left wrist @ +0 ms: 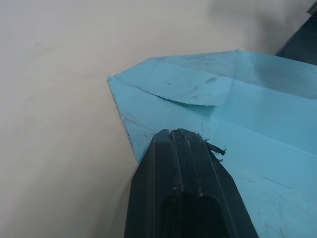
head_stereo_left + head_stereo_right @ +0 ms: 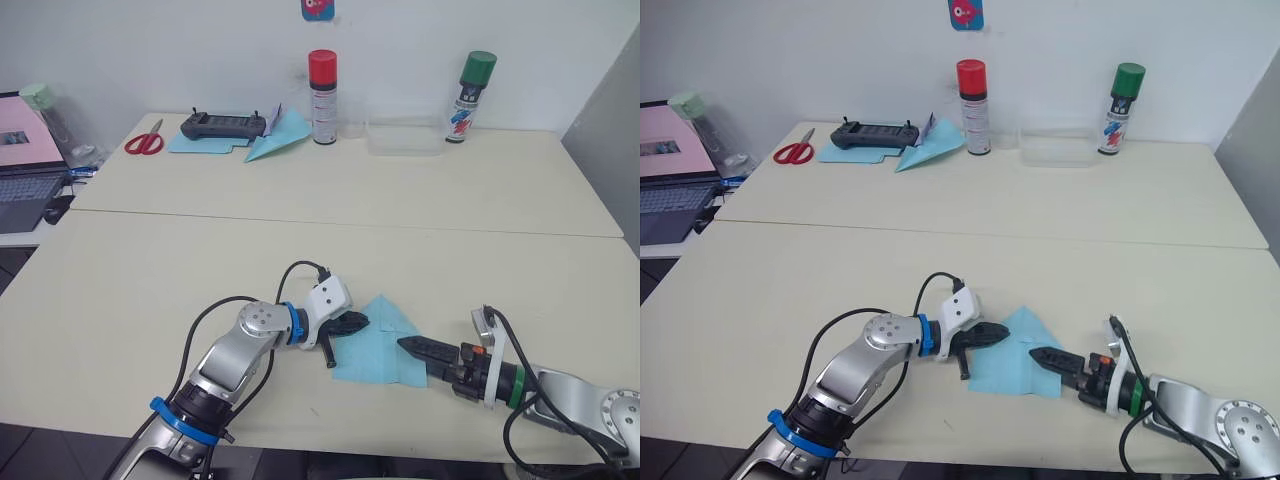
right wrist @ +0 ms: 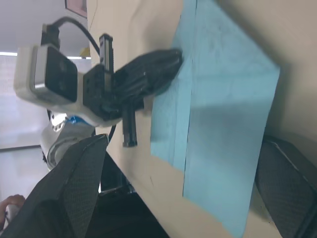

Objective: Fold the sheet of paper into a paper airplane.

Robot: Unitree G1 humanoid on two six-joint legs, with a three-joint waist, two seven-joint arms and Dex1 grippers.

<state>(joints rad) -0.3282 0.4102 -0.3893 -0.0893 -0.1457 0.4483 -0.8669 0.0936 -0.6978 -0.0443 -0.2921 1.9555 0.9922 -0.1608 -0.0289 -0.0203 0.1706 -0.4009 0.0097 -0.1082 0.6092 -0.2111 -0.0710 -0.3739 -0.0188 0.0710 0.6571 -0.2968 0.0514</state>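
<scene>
Two head views: we found the sheet of paper (image 2: 383, 344) lying flat near the front edge of the table (image 2: 300, 230), partly folded, with a pointed end toward the far side.
Left gripper, head views: the left gripper (image 2: 352, 323) rested on the sheet's left edge, fingers clenched together with nothing between them.
Right gripper, head views: the right gripper (image 2: 415, 347) lay low at the sheet's right side; from here we could not tell its spread.
Far side: the paper dart (image 2: 278, 139), controller (image 2: 223, 125), scissors (image 2: 146, 141) and two spray cans (image 2: 322, 97) stood well apart from the work.
Left wrist view: the closed fingertips (image 1: 185, 144) pressed on the blue sheet just beside a folded flap and its corner.
Right wrist view: the two fingers (image 3: 74, 183) stood wide apart, released, flanking the sheet's near edge, gripping nothing.
Step in hand, our judgement: creasing a fold.
Recommendation: we judged the left tip should hold the flap down firmly while the right runs along the fold line, keeping edges aligned and the sheet from sliding.
</scene>
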